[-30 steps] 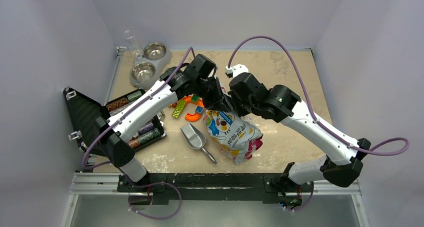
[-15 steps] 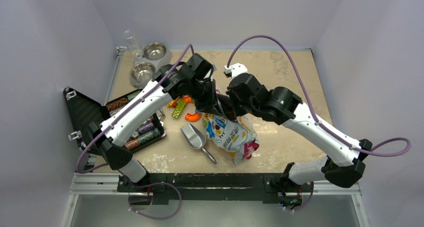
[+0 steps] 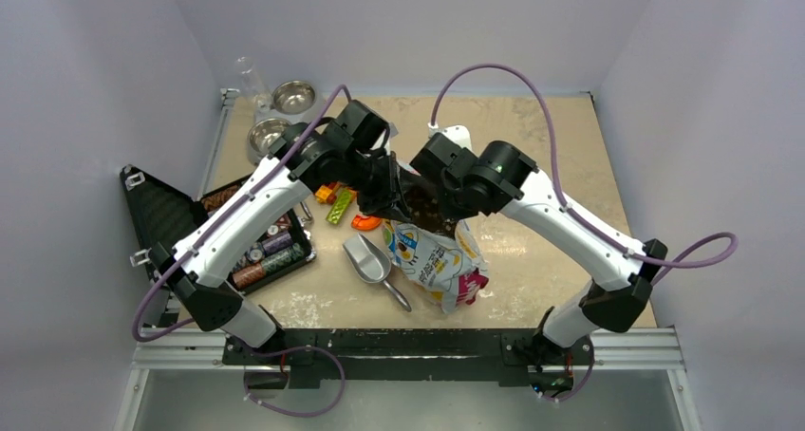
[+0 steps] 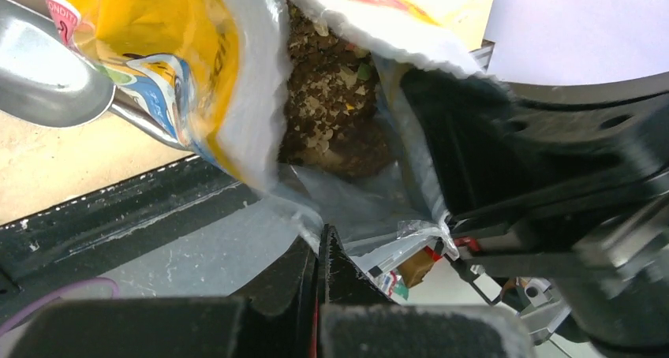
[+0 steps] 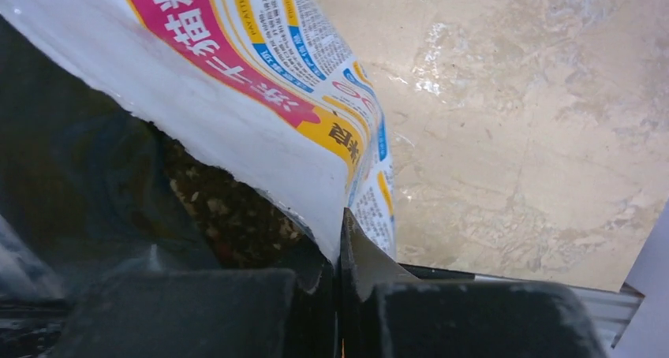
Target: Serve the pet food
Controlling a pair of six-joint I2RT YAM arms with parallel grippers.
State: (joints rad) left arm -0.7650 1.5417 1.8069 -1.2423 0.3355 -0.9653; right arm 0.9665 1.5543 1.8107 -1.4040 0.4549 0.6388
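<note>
Your left gripper point(image 4: 319, 244) pinches one lip of the pet food bag point(image 3: 435, 262), your right gripper point(image 5: 341, 233) clamps the opposite lip; brown kibble point(image 4: 327, 129) sits inside its spread mouth.

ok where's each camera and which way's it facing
Top external: above and behind the arms, facing down at the table; both arms whole, left gripper and right gripper on the bag.
Left wrist: on that wrist, facing into the bag at the kibble; own shut jaws, right arm beside.
Right wrist: on that wrist, facing bag edge and table; own shut jaws pinching it.
Shared: wrist views both show bag and kibble.
</note>
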